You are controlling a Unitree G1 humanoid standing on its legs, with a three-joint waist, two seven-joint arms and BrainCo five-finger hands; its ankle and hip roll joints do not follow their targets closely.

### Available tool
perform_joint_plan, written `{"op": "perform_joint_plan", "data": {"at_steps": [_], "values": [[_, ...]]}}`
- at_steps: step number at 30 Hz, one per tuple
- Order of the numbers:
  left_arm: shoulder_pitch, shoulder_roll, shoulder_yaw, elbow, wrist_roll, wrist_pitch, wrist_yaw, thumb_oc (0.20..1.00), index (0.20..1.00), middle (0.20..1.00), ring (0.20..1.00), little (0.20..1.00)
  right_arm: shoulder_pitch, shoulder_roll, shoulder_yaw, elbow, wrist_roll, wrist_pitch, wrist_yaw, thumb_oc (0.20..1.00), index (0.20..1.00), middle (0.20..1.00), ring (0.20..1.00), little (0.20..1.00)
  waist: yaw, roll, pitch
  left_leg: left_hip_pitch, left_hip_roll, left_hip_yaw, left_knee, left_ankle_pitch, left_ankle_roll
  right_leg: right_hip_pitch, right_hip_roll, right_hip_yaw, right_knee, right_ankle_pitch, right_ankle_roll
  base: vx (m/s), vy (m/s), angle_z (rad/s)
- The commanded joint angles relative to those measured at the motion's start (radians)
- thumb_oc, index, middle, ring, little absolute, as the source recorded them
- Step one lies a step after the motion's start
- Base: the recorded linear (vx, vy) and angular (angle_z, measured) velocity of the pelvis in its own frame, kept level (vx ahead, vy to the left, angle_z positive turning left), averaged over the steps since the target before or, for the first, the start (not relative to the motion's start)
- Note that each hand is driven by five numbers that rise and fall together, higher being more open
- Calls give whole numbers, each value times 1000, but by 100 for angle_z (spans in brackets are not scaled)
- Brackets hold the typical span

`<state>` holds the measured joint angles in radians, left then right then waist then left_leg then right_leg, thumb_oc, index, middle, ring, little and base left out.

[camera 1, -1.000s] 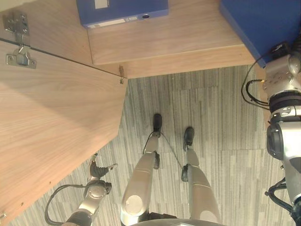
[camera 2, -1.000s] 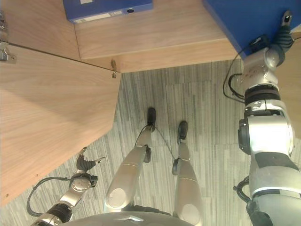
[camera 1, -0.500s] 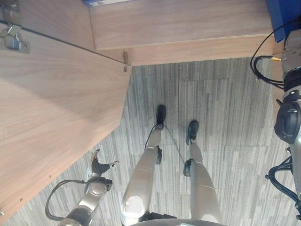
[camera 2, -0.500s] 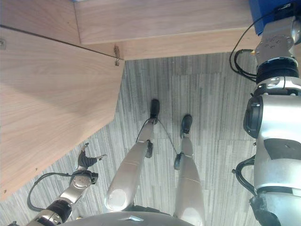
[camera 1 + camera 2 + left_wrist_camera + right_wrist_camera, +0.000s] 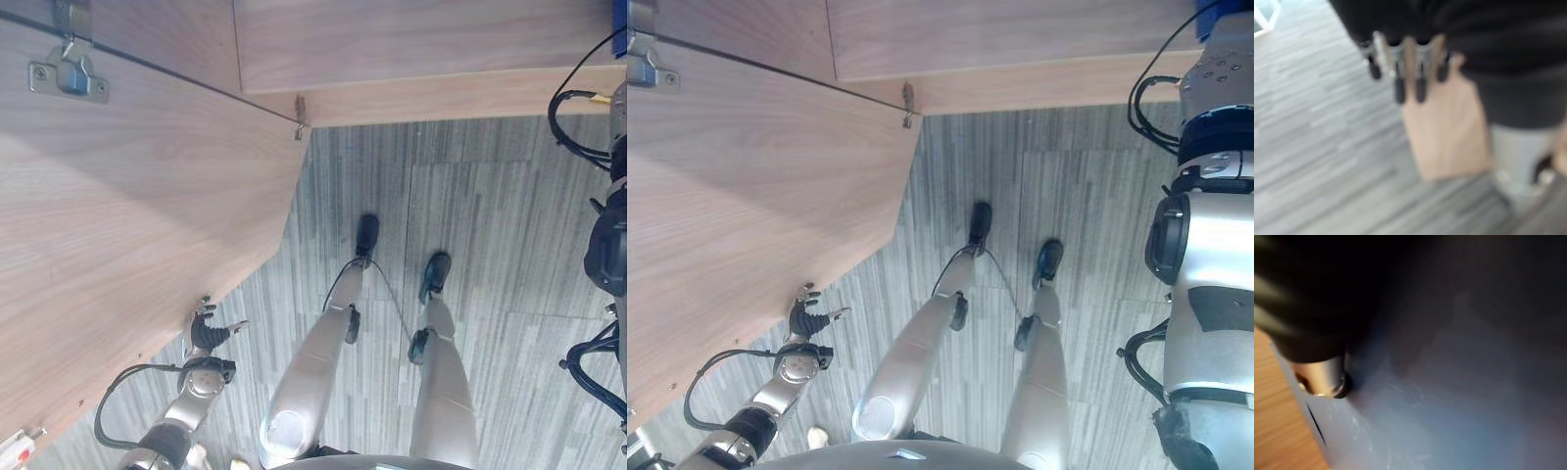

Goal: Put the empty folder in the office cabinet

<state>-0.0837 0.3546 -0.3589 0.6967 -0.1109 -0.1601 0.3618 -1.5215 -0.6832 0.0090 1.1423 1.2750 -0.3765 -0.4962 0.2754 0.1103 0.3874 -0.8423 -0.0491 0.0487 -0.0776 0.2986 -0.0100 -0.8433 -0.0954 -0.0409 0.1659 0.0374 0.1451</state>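
Nothing to read here: no print, label or number shows on the wooden cabinet door (image 5: pixel 127 225), its metal hinge (image 5: pixel 67 74) or the grey carpet (image 5: pixel 490 235).

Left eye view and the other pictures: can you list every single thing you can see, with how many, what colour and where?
Cabinet door: one, light wood, swung open on the robot's left.
Hinge: one, silver metal, on the door's inner face near the cabinet.
Cabinet board: one, light wood, straight ahead of the robot.
Carpet: one, grey with stripes, covering the floor.
Folder: one, blue, right against the right hand, with wood beside it.
Left hand: one, silver and dark, hanging low by the door's edge, fingers straight, holding nothing.
Right hand: one, dark cover and a silver part, pressed on the folder; its grip is too hidden to tell.
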Motion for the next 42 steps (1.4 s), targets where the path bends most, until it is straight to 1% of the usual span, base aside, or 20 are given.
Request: {"op": "perform_joint_plan", "data": {"at_steps": [1, 3, 12, 19, 23, 24, 30, 31, 37, 42], "values": [[15, 52, -5, 47, -3, -4, 23, 1000, 1000, 1000, 1000, 1000, 4, -92, 117, 18, 2, -29, 42, 200, 200, 200, 200, 200, 9, -75, -113, 35, 14, -55, -10, -160, -74, 88, -38, -47, -253, 89, 44, 6, 2, 6], [21, 51, -7, 42, -6, -5, 22, 1000, 1000, 1000, 1000, 1000, 16, -94, 115, 34, 2, -20, 46, 200, 200, 200, 200, 200, 9, -79, -121, 29, 18, -59, -10, -160, -73, 85, -38, -51, -253, 84, 44, 13, -15, 5], [23, 52, -9, 22, -16, -4, 20, 1000, 1000, 1000, 1000, 1000, 22, -88, 102, 55, -1, -20, 32, 200, 200, 200, 200, 200, 14, -84, -130, 40, 19, -72, -10, -165, -68, 94, -36, -59, -253, 78, 42, 7, -8, 1], [31, 59, 0, -6, -16, -5, 13, 1000, 1000, 1000, 1000, 1000, 22, -113, 126, 36, 5, -16, 62, 200, 200, 200, 200, 200, 19, -85, -135, 46, 20, -82, -10, -168, -65, 97, -36, -58, -253, 74, 40, 0, 0, 0], [35, 67, 2, -10, -15, -4, 9, 1000, 1000, 1000, 1000, 1000, 34, -121, 131, 6, 22, -36, 94, 200, 200, 200, 200, 200, 20, -85, -134, 57, 21, -86, -10, -167, -59, 110, -39, -57, -253, 62, 35, 0, 0, 0], [32, 70, 3, -4, -13, 0, 10, 1000, 1000, 1000, 1000, 1000, 46, -113, 123, -14, 33, -47, 105, 200, 200, 200, 200, 200, 19, -83, -130, 64, 19, -91, -9, -167, -52, 122, -42, -52, -251, 57, 30, -15, -1, 3], [20, 77, 7, 5, -18, 1, 12, 1000, 1000, 1000, 1000, 1000, 58, -106, 102, -18, 48, -62, 112, 200, 200, 200, 200, 200, 19, -78, -120, 77, 13, -99, -2, -172, -48, 121, -48, -50, -219, 49, 21, -9, -2, 1], [18, 79, 5, 7, -18, 1, 9, 1000, 1000, 1000, 1000, 1000, 51, -108, 104, -7, 51, -60, 111, 1000, 1000, 1000, 1000, 1000, 20, -78, -121, 76, 14, -100, 0, -171, -48, 118, -48, -53, -216, 49, 20, -23, -23, 5], [30, 86, 7, 7, -28, 4, -6, 1000, 1000, 1000, 1000, 1000, 26, -128, 140, 26, 36, -23, 119, 1000, 1000, 1000, 1000, 1000, 24, -82, -132, 67, 20, -108, -2, -168, -51, 114, -47, -66, -228, 59, 20, -7, -21, 5], [41, 85, 6, -6, -32, 3, -12, 1000, 1000, 1000, 1000, 1000, 23, -144, 157, 70, 21, 10, 120, 1000, 1000, 1000, 1000, 1000, 17, -84, -138, 63, 24, -111, -8, -166, -56, 115, -43, -73, -246, 69, 22, 0, 0, 0]]}}
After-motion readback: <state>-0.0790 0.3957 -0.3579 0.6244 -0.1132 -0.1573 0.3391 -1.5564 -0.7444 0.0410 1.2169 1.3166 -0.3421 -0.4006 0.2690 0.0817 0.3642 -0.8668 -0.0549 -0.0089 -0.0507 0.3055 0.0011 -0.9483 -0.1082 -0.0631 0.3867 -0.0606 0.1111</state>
